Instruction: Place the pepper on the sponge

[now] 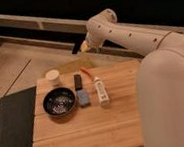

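Observation:
The pepper [85,71], small, slender and red-orange, lies on the wooden table [92,131] near its far edge. The blue-grey sponge [82,97] rests in front of it, between the black bowl [59,101] and the white tube [101,90]. My gripper [84,46] hangs in the air beyond the table's far edge, above and behind the pepper, open and holding nothing. The white arm reaches to it from the right.
A narrow black block [78,81] lies between the pepper and the sponge. A small white cup [52,77] stands at the far left of the table. A dark mat [11,128] covers the floor to the left. My white body [174,98] fills the right side.

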You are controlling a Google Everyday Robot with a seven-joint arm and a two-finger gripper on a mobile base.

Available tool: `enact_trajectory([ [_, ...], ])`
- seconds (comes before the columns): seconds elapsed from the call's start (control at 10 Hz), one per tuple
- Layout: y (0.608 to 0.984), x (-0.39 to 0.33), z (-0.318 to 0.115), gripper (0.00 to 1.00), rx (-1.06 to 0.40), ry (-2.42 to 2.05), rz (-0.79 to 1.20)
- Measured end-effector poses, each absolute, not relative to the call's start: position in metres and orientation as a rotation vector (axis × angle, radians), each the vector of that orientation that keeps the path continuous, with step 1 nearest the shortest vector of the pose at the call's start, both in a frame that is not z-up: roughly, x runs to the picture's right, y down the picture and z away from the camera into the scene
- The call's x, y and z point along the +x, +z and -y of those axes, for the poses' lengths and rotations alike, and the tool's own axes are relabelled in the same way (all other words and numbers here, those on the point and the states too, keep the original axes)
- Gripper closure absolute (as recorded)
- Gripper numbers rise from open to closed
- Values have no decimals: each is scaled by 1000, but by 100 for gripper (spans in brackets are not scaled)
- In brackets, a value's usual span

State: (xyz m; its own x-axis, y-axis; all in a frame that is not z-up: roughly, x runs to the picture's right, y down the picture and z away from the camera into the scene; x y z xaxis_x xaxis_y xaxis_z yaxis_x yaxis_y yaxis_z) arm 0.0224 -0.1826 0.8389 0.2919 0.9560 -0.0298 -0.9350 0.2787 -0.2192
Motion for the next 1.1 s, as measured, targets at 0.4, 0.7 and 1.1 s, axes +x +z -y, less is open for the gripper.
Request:
enact_trajectory([
  [0.4, 886, 10, 166, 35, -242, 1196, 126],
  [0.7, 918, 11, 148, 35, -292, 1172, 63],
  [1.1, 953, 7, 130, 35, -366, 1182, -19],
])
